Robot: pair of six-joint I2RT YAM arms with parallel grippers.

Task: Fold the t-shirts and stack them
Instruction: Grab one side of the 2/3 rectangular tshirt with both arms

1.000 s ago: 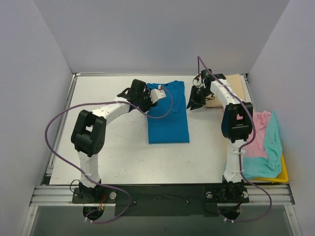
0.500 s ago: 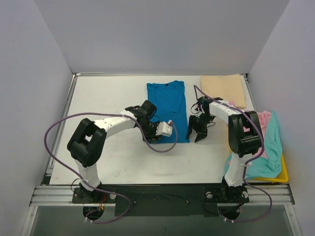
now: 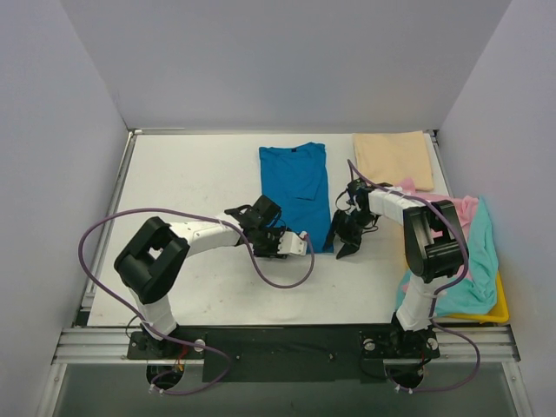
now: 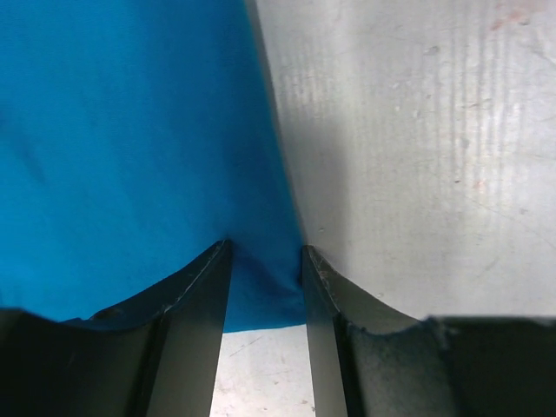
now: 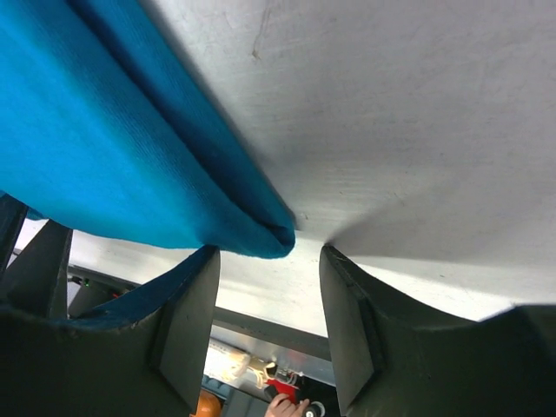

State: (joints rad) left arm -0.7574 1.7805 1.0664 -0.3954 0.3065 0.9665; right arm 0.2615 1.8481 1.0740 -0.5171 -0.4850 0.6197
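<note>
- Left gripper [image 3: 274, 246] [image 4: 265, 252]: low at the near left corner of the blue t-shirt [image 3: 295, 187]. The jaws stand a little apart. In the left wrist view that corner of the cloth [image 4: 122, 130] lies in the gap between them, flat on the table [image 4: 417, 130].
- Right gripper [image 3: 339, 245] [image 5: 269, 261]: low at the near right corner of the same shirt. The jaws are spread. In the right wrist view the doubled edge of the cloth [image 5: 95, 139] ends between the fingers, nearer the right-hand one, and nothing is pinched.
- Blue t-shirt: 1 piece, folded to a long narrow strip, collar at the far end. It lies flat at the middle of the table [image 3: 191, 182], toward the far side.
- Beige t-shirt [image 3: 395, 159]: 1 piece, folded flat at the far right corner of the table, apart from the blue one.
- Pink t-shirt [image 3: 450, 261] and teal t-shirt [image 3: 482, 252]: 2 pieces, unfolded, heaped together at the right edge, draped over the yellow tray [image 3: 499, 308].
- Yellow tray: 1, mostly covered, with only its near right corner showing.
</note>
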